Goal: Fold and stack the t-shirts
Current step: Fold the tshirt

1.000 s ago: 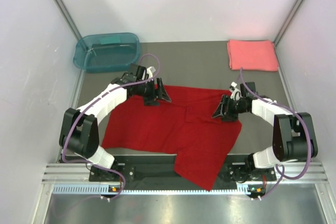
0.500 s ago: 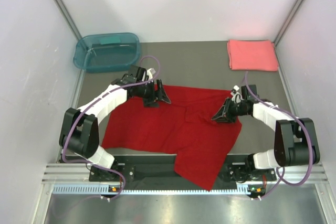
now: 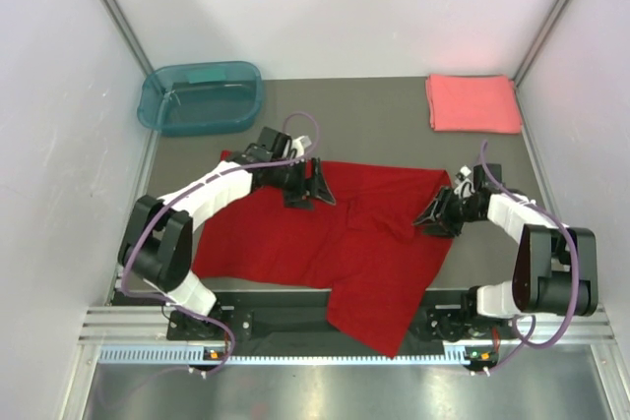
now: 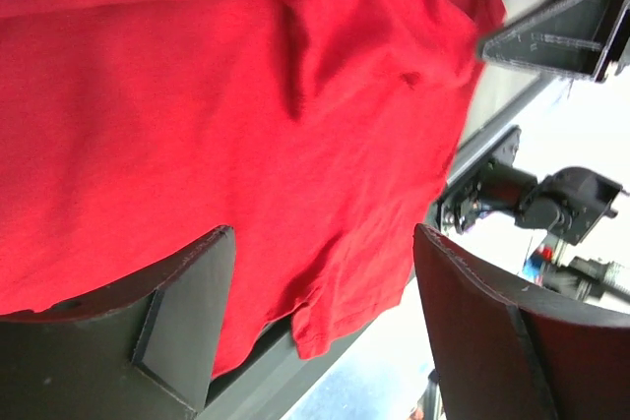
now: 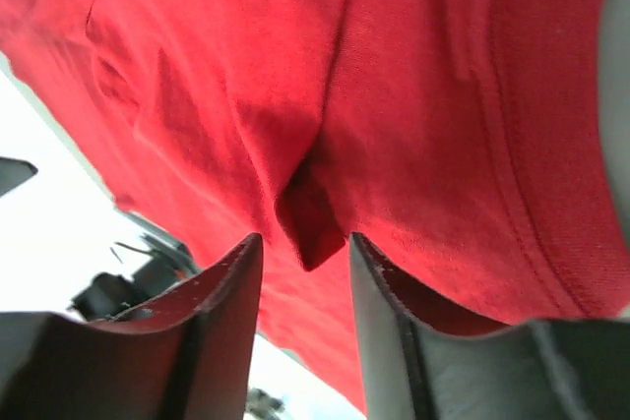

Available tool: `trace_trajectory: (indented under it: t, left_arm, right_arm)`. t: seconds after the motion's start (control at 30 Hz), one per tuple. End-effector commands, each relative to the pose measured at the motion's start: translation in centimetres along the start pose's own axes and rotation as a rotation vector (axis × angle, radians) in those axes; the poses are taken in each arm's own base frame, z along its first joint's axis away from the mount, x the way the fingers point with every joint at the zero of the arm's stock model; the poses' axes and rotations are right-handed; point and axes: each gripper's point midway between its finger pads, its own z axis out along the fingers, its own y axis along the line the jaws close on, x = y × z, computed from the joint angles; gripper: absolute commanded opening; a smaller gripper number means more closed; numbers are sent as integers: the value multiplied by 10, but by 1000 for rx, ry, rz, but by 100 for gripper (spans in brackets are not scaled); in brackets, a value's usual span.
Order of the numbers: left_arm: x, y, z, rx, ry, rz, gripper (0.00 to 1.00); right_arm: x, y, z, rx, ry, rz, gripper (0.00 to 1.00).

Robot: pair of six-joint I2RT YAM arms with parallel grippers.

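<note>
the limp, deep red t-shirt (image 3: 325,238) is best pinched at its raised fold (image 5: 307,228), straddled by the right pincer (image 3: 431,217), clamping untellable; the left pincer (image 3: 315,198) is spread.

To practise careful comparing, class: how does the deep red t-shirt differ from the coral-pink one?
The deep red t-shirt lies spread out and wrinkled; the coral-pink t-shirt is a neat folded rectangle. The red one fills the middle of the table, a corner over the near edge; the pink one sits at the far right corner. Both lie on the table.
</note>
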Motion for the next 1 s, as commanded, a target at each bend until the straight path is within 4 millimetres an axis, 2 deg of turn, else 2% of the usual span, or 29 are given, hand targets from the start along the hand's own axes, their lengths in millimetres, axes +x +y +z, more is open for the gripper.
trace_trajectory:
  t: [0.0,0.13,0.17,0.27,0.33,0.47,0.67,0.97]
  left_arm:
    - [0,-33,19,114,6,92,77]
    - [-1,-48,41,139,19,129,74]
    - [2,-42,51,120,34,117,71]
    - [3,-41,65,115,50,110,67]
    - [5,-45,72,119,56,110,60]
    - [11,-40,87,106,76,97,47]
    - [15,-30,94,71,88,78,36]
    - [20,-15,105,19,114,62,36]
  right_arm:
    - [-13,12,-12,-11,-31,-222,43]
    - [-3,19,-12,-28,-7,-310,47]
    - [-2,21,-13,-35,-14,-321,47]
    - [6,21,-10,-38,8,-348,48]
    - [8,18,-8,-29,8,-355,47]
    - [16,20,2,-7,25,-396,43]
    - [20,16,13,29,29,-413,39]
    - [21,9,18,66,10,-430,42]
